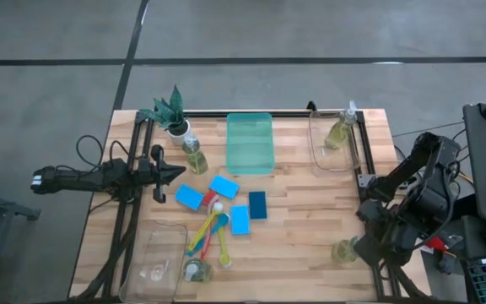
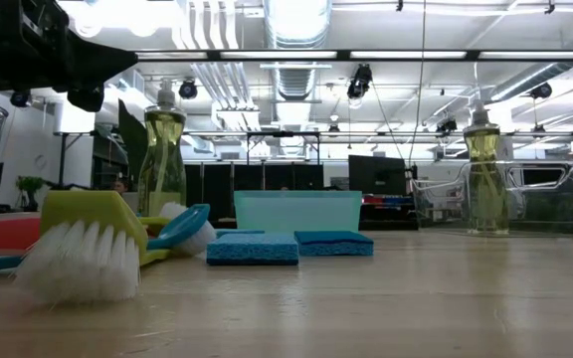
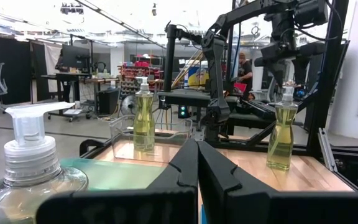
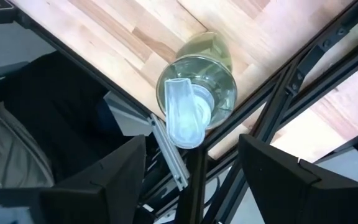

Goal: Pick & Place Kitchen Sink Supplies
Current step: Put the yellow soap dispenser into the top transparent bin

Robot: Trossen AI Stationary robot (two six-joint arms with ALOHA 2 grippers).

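The right claw hangs spread wide directly above a small soap bottle that stands upright on the counter, right at the counter's near right corner beside the frame rail; from overhead the same bottle shows just under that arm, and I judge nothing is held. To my eye the bottle will handle as a light, rigid thing with smooth, rather slick clear walls, and the liquid inside puts its weight low, so it should stay upright if lifted straight. The pump head on top looks thin and plastic, a poor place to squeeze; the body below the shoulder, where the flattened sides narrow, seems the safer hold. Standing so near the edge, a sideways nudge could tip it off, which is the risk I'd watch. The left claw is pressed shut with nothing in it, parked out past the far left of that bottle, near the potted plant. Well to the left of the corner bottle, mid-counter, lie the blue sponges, soft and easily pinched anywhere, and a loose heap of slim brushes, stiff-handled and best taken across the handle.
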